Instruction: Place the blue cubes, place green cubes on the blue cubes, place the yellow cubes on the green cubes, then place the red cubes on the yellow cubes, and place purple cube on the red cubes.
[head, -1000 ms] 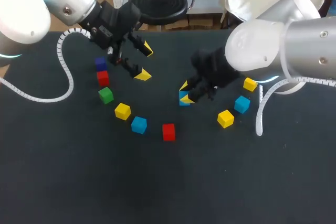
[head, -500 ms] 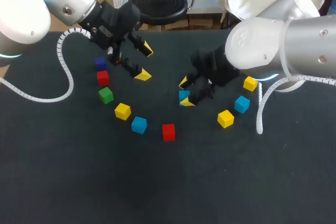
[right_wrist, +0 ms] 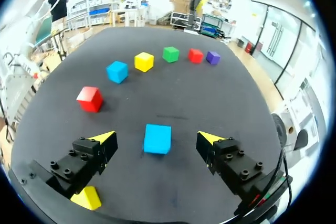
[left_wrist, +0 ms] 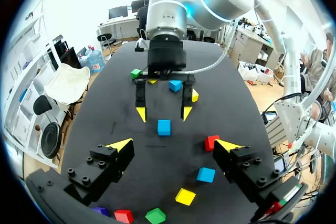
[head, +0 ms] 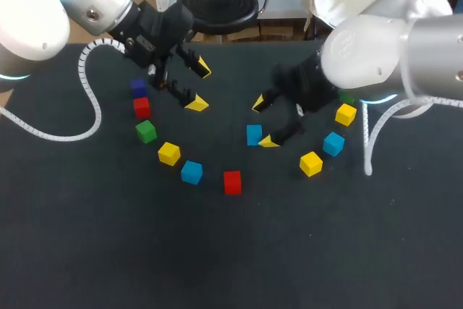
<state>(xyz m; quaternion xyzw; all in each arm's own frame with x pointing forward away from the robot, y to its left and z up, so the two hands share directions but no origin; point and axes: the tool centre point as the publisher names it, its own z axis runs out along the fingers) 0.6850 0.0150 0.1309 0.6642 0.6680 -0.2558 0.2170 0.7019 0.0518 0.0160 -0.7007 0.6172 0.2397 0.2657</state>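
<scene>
A blue cube (head: 254,134) rests on the black table near its middle. My right gripper (head: 263,122) hovers just above and to the right of it, open. In the right wrist view the blue cube (right_wrist: 157,138) lies between and below the spread fingers of my right gripper (right_wrist: 157,138), touching neither. My left gripper (head: 200,86) hangs open and holds nothing at the back left. A curved row holds the purple cube (head: 138,87), a red (head: 142,107), a green (head: 146,131), a yellow (head: 169,153), a blue (head: 192,172) and another red cube (head: 232,181).
To the right lie a yellow cube (head: 311,163), a blue cube (head: 333,143) and another yellow cube (head: 346,114). A green cube (head: 347,98) peeks out behind my right arm. In the left wrist view my left gripper (left_wrist: 174,145) faces the right gripper (left_wrist: 164,113).
My right gripper has opened, letting go of the blue cube, and has drawn up and to the right. The cube stays on the table. The left arm has not moved.
</scene>
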